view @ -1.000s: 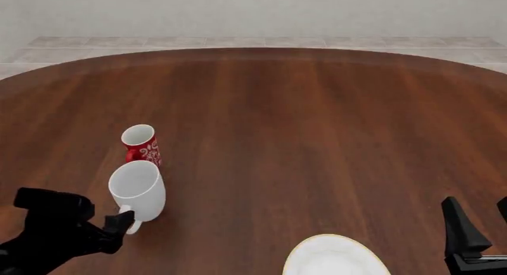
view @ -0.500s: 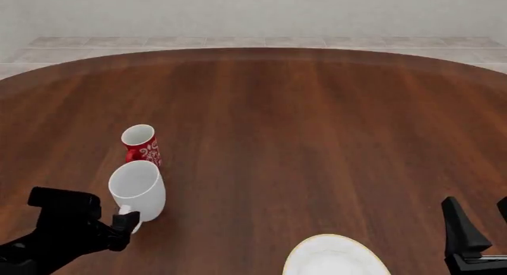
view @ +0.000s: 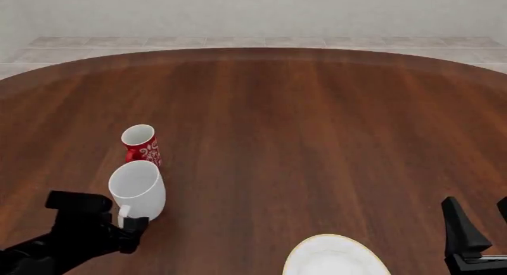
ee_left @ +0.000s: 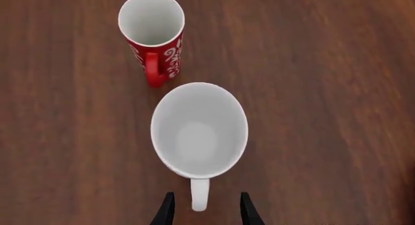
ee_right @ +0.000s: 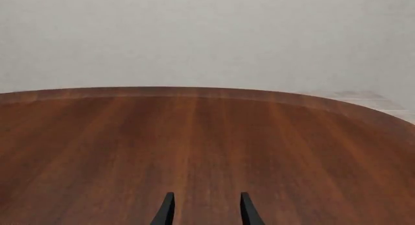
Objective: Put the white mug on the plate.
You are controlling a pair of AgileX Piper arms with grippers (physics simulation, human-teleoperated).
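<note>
My left gripper (ee_left: 201, 209), jaws apart and holding nothing, straddles the loop handle of the glossy white ceramic mug (ee_left: 199, 129), which stands upright just ahead.

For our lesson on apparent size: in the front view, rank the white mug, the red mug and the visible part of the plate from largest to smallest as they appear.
1. Plate, widest, though cut off by the frame's bottom edge.
2. White mug.
3. Red mug, which stands farther from the camera, so part of the difference may be distance.
</note>
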